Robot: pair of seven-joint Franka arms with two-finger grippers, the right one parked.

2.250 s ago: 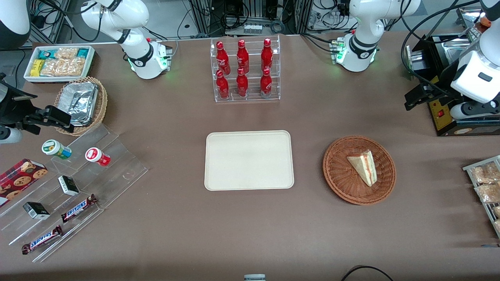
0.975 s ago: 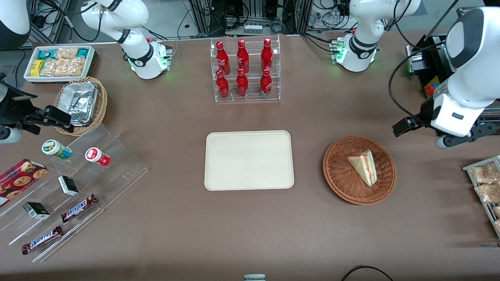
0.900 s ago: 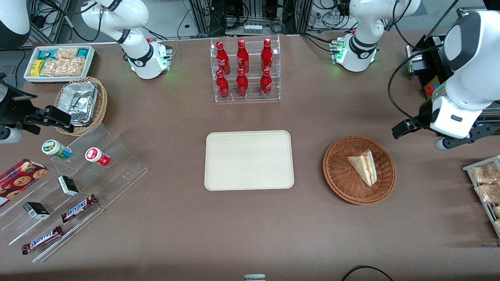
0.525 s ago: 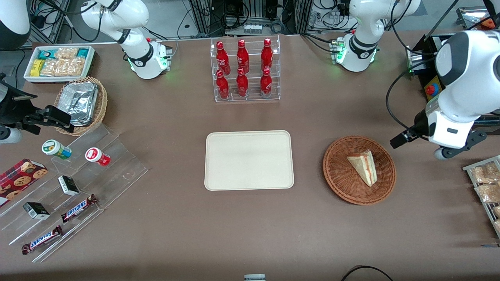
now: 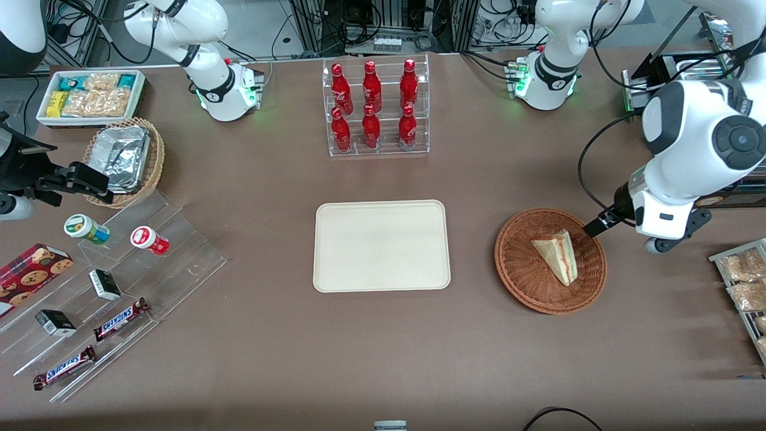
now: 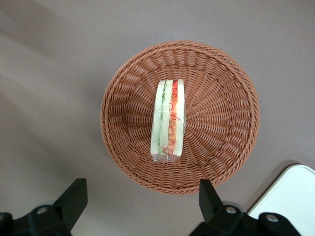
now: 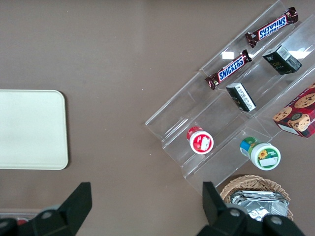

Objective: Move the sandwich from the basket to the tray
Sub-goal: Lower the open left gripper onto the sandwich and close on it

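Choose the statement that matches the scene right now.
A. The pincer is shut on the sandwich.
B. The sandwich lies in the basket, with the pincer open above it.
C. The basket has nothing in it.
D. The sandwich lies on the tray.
B: the sandwich rests in the basket, the pincer hangs open over it without touching, and the tray holds nothing.

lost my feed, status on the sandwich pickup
Hand open, empty, above basket rim. Sandwich in basket, untouched. Tray bare, nothing in the way.
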